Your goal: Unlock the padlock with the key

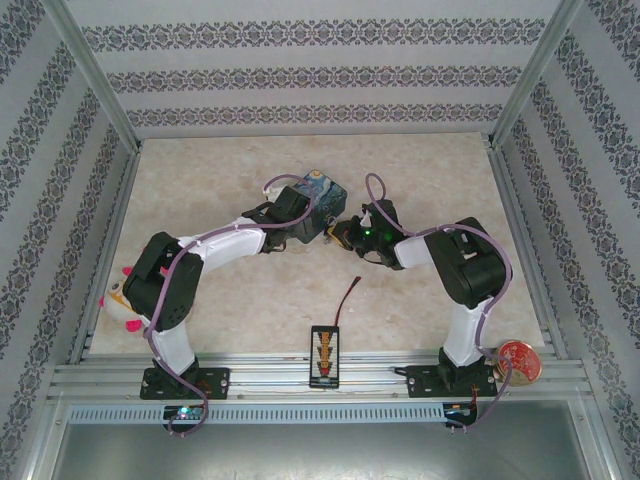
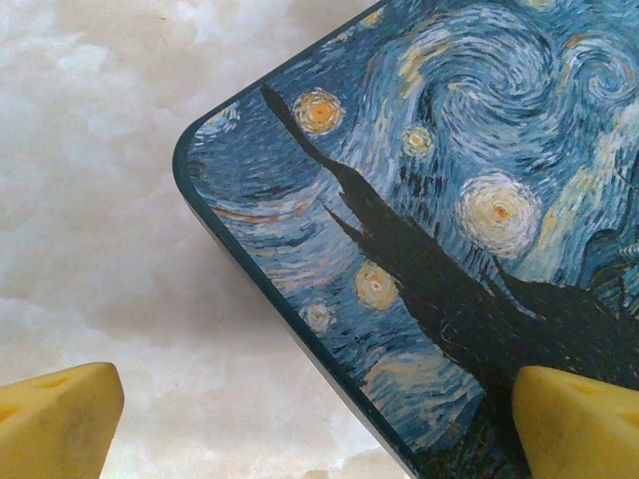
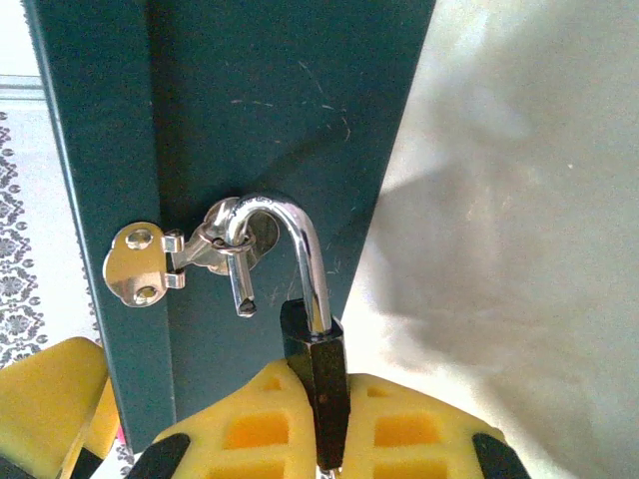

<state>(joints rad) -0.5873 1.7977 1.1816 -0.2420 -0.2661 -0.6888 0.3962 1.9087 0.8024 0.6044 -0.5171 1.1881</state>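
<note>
Right jaws clench the padlock (image 3: 318, 364), lower centre, shackle (image 3: 305, 249) hooked in the hasp (image 3: 150, 261); with left jaws released, tugging may drag the tin (image 2: 419, 200).

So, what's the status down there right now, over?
Left claw open, straddling a corner of the tin. Right claw shut on the padlock. Shackle open, hooked through the hasp.

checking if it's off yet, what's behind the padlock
The tin's dark green side wall and silver hasp, which the open shackle hooks through. The right claw covers the lower end of the padlock.
</note>
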